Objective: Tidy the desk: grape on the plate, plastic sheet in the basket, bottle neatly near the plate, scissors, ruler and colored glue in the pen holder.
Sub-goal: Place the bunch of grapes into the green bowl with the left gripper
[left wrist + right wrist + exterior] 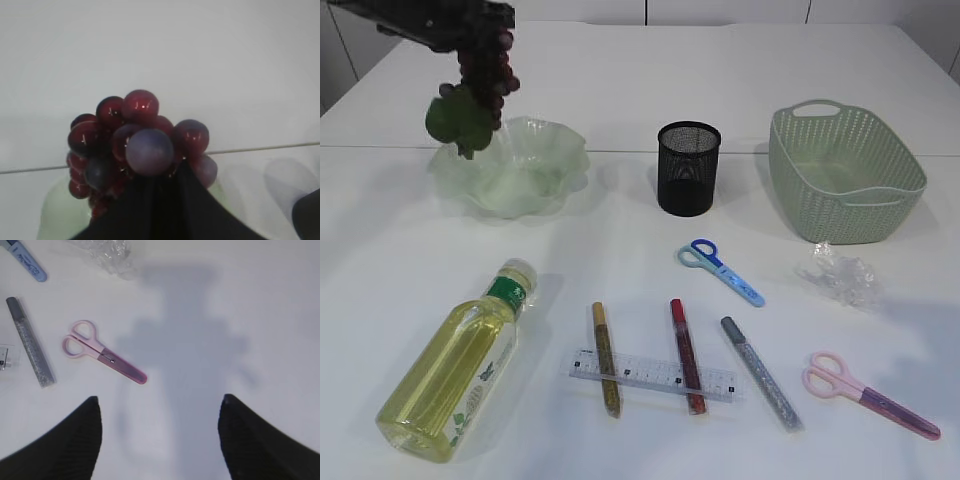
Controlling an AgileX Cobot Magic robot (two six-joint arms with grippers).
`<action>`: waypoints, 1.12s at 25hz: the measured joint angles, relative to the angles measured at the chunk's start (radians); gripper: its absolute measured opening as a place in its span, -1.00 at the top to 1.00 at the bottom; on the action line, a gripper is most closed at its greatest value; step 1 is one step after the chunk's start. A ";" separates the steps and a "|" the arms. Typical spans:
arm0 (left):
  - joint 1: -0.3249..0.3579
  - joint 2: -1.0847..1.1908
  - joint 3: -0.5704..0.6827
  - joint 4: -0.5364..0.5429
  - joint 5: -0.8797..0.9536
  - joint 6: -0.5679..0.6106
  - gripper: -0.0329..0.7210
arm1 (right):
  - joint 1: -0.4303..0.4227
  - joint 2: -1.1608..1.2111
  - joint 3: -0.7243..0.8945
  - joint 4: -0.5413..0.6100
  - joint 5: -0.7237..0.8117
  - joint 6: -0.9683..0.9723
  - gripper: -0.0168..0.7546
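My left gripper (470, 40) is shut on a bunch of dark red grapes (488, 75) with a green leaf, holding it in the air above the pale green wavy plate (555, 150). The grapes fill the left wrist view (140, 140) in front of the jaws (165, 185). My right gripper (159, 410) is open and empty above bare table, out of the exterior view. On the table lie a bottle of yellow liquid (455, 365), a clear ruler (655, 375), three glue sticks (686, 355), blue scissors (720, 268), pink scissors (865, 392) (102, 352) and a crumpled plastic sheet (840, 275).
A black mesh pen holder (688, 167) stands at the centre back. A green woven basket (845, 175) stands at the back right. The gold glue stick (606, 358) and the red one lie across the ruler; the silver one (30, 342) lies beside it.
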 joint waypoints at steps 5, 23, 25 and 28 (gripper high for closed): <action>0.000 0.098 0.002 0.011 -0.046 0.000 0.77 | 0.000 0.004 0.000 0.000 0.002 0.000 -0.50; 0.000 0.152 0.002 -0.038 0.027 0.002 -0.53 | 0.000 0.012 0.000 0.015 0.000 0.000 -0.50; 0.000 0.125 0.002 -0.050 0.087 0.002 -0.55 | 0.000 0.012 0.000 0.015 -0.002 0.000 -0.50; 0.000 0.077 0.002 -0.054 0.218 0.002 -0.51 | 0.000 0.012 0.000 0.015 -0.006 0.000 -0.50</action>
